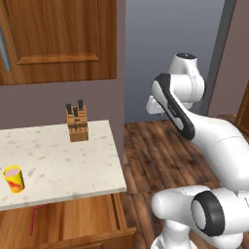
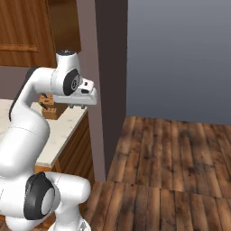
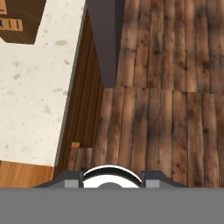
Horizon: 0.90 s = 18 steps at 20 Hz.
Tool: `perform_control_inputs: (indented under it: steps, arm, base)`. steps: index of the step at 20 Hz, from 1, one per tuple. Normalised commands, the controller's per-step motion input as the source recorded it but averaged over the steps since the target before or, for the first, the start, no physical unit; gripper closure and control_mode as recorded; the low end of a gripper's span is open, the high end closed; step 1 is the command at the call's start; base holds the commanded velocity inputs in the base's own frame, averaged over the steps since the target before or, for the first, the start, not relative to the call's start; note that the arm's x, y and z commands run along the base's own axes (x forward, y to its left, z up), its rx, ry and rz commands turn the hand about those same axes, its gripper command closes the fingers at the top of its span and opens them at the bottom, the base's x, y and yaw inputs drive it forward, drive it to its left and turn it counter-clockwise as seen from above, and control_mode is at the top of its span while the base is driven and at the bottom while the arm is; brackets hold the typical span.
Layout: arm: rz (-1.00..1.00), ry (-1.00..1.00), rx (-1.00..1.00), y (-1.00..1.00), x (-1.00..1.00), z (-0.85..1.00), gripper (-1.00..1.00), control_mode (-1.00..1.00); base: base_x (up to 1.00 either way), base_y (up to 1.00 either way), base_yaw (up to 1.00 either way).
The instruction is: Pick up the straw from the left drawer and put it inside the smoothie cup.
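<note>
Your two-finger gripper [image 2: 77, 106] hangs high beside the dark pillar, off the counter's right end, over the plank floor [image 3: 175, 109]; its jaws stand open. The thin red straw [image 1: 34, 218] lies in the open wide brown wooden drawer [image 1: 73, 221], well apart from the hand. The small yellow smoothie cup [image 1: 14, 179] stands on the speckled white counter [image 1: 63, 160], near the wooden knife block [image 1: 77, 124]

one straw [image 1: 34, 219], one smoothie cup [image 1: 14, 178], one knife block [image 1: 77, 125], one open left drawer [image 1: 73, 219].
</note>
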Motion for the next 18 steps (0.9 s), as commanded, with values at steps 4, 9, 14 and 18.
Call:
perform_control_inputs:
  steps: [4,9,14,18]
  arm:
    - [0.00,0.00,0.00,0.00,-0.14,0.00,-1.00,-1.00]
    - [0.00,0.00,0.00,-0.01,-0.49,-0.28,-1.00,-1.00]
    - [0.00,0.00,0.00,-0.02,-0.39,-0.42,-1.00,-1.00]
    - [0.00,0.00,0.00,0.00,-0.15,-0.43,-1.00,-1.00]
  base:
    - [0.00,0.00,0.00]
    - [0.00,0.00,0.00]
    - [0.00,0.00,0.00]
    - [0.00,0.00,0.00]
